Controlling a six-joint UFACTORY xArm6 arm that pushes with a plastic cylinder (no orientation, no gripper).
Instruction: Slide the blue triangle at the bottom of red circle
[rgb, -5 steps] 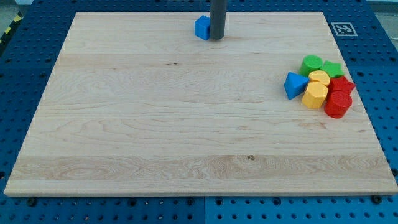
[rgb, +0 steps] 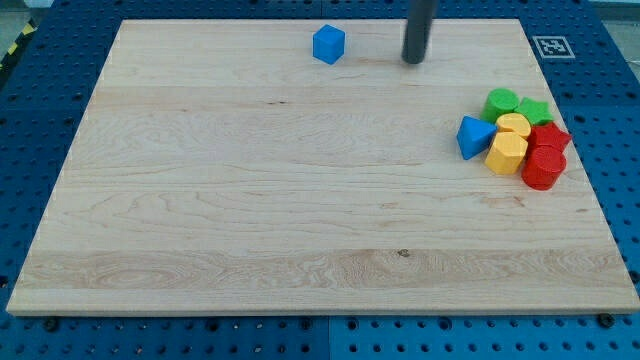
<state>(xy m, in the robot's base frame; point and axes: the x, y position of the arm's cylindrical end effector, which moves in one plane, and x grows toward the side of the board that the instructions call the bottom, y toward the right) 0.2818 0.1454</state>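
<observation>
The blue triangle (rgb: 474, 136) lies at the view's right, on the left edge of a cluster of blocks. The red circle (rgb: 544, 168) is at the cluster's bottom right, below a red star-like block (rgb: 550, 138). My tip (rgb: 413, 61) is near the view's top, well above and left of the blue triangle, touching no block. A blue cube (rgb: 328, 44) sits alone to the tip's left.
The cluster also holds a yellow hexagonal block (rgb: 507, 154), a yellow block (rgb: 514, 125), a green circle (rgb: 501, 102) and a green star-like block (rgb: 535, 110). The wooden board (rgb: 250, 200) has a marker tag (rgb: 549, 46) at its top right corner.
My tip has moved right, away from the blue cube it stood beside. No block has moved.
</observation>
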